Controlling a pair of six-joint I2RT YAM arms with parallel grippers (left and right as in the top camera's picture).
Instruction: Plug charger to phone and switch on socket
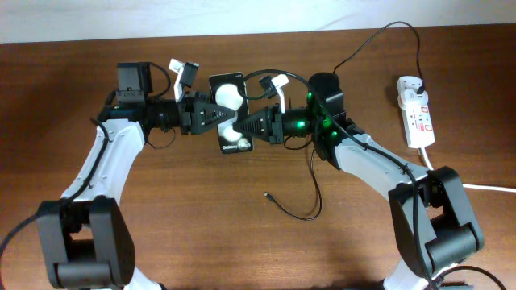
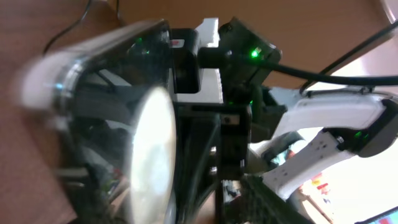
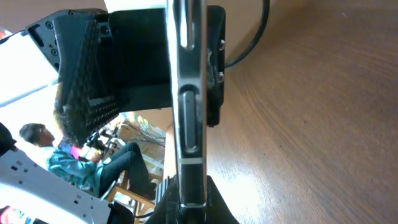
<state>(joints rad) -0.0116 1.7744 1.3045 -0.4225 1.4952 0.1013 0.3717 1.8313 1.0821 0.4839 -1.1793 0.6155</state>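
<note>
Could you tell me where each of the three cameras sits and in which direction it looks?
Overhead: above the table, looking straight down; left arm and right arm whole, left gripper and right gripper at the phone, socket far right.
Left wrist: on the left arm, looking across the close, blurred phone to the right arm; own fingers unclear.
Right wrist: on the right arm, looking along the phone's thin edge to the left gripper; own fingers at bottom.
Shared: all three show the phone; each wrist view shows the opposite arm.

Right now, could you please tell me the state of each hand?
Left hand: around the phone, grip unclear.
Right hand: closed on the phone.
</note>
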